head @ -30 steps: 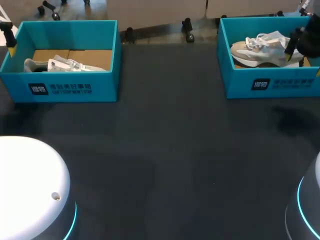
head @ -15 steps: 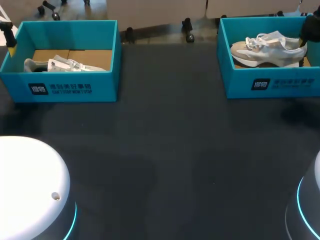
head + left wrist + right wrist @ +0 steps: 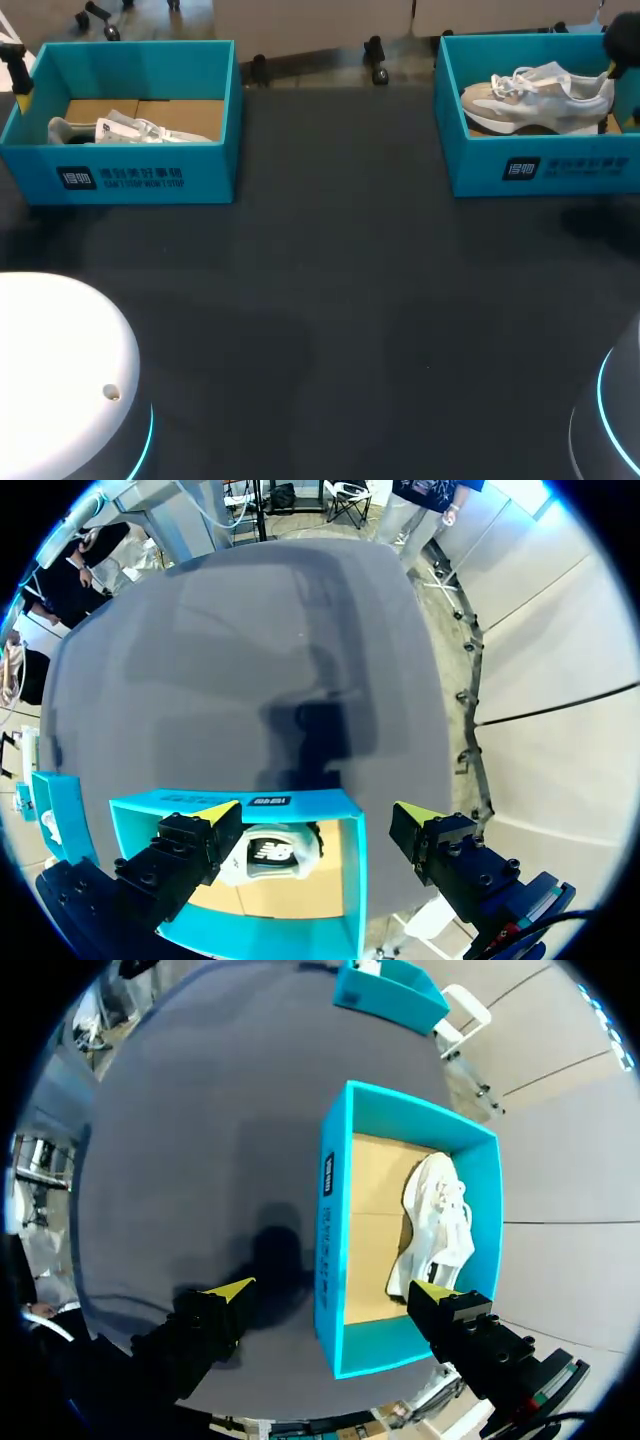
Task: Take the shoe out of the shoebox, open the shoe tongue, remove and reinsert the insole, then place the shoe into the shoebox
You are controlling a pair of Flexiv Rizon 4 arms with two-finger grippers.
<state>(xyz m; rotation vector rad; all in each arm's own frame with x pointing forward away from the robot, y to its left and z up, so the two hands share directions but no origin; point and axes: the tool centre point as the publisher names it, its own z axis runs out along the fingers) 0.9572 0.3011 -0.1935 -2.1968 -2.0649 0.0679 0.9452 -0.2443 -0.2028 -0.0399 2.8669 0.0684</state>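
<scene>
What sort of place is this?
Probably a robot test bench: a dark table, a left shoebox and right shoebox, each holding a shoe, with the left gripper and right gripper open above them.

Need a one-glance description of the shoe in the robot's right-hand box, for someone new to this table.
On the dark table, two teal shoeboxes stand along the far edge; take the right shoebox. The shoe inside is a white and beige sneaker, laces showing, spanning most of the box. The white shoe in the left shoebox sits lower, half hidden by the front wall.
</scene>
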